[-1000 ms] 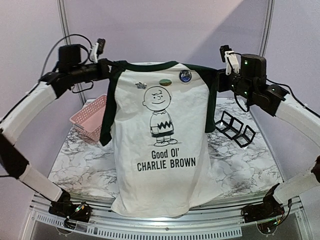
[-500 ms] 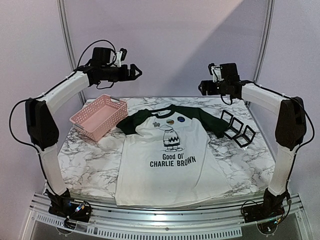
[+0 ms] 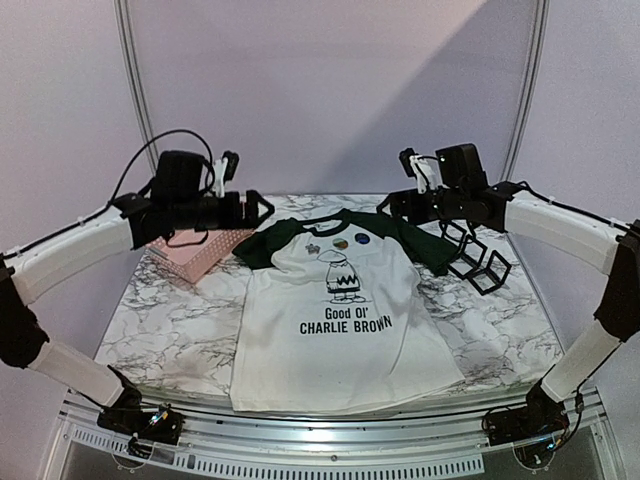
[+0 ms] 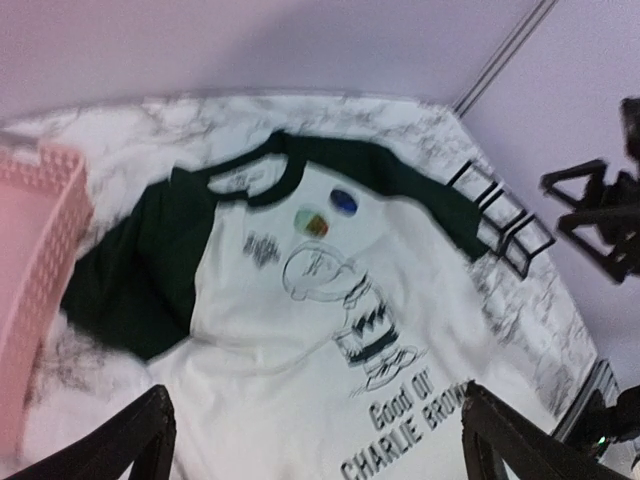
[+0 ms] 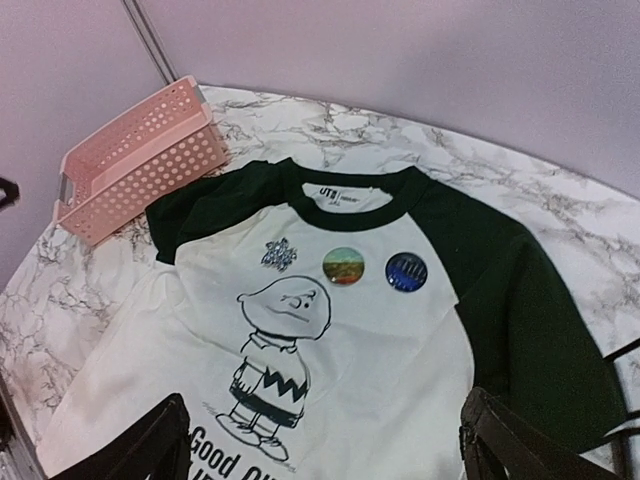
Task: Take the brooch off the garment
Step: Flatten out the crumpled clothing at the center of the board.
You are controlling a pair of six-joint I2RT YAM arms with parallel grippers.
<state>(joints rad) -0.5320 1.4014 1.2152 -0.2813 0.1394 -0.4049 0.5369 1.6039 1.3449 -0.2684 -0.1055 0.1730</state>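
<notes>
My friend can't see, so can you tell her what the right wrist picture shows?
A white T-shirt with dark green sleeves lies flat on a marble table, with a sparkly brooch and two round badges above its cartoon boy. A pink basket sits beside it.

White-shelled arm links [image 3: 560, 225], black joints [image 3: 20, 325], black wrist housings [image 3: 180, 178], looping black cable [image 3: 150, 146]

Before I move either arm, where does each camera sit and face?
Top external: above, behind the bases, facing the table; both arms show.
Left wrist: left of the T-shirt, looking down across it; own fingers at bottom.
Right wrist: right of it, looking toward the pink basket; own fingers at bottom.
Both wrist views share the snowflake brooch.
</notes>
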